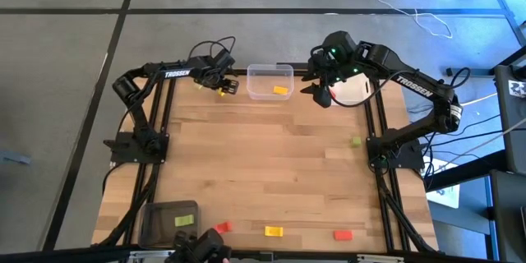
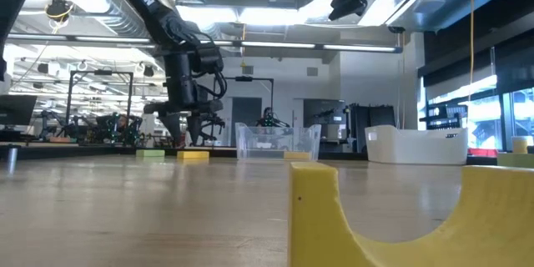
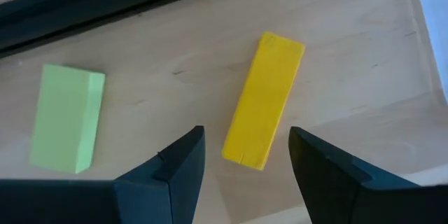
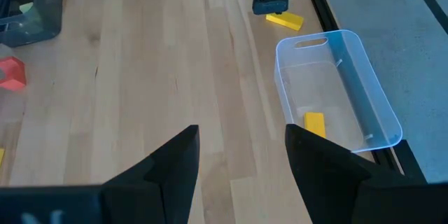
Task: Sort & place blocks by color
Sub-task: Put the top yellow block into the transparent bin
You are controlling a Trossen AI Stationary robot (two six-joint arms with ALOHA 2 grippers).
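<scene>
A yellow block (image 3: 264, 98) lies flat on the wooden table near its far left corner, with a light green block (image 3: 66, 117) beside it. My left gripper (image 3: 245, 140) hangs open just above them (image 2: 192, 129), pointing steeply down, its fingers on either side of the yellow block's near end without touching it. A clear bin (image 1: 269, 82) at the far edge has one yellow block (image 4: 315, 122) lying on its floor. My right gripper (image 1: 319, 92) waits open, high up, between the clear bin and a white bin (image 1: 353, 90).
A green block (image 1: 355, 140) lies near the right edge. Along the near edge stand a dark grey bin (image 1: 168, 222) with a green block (image 1: 185, 220) in it, a red block (image 1: 222, 227), a yellow block (image 1: 273, 231) and another red block (image 1: 343, 234).
</scene>
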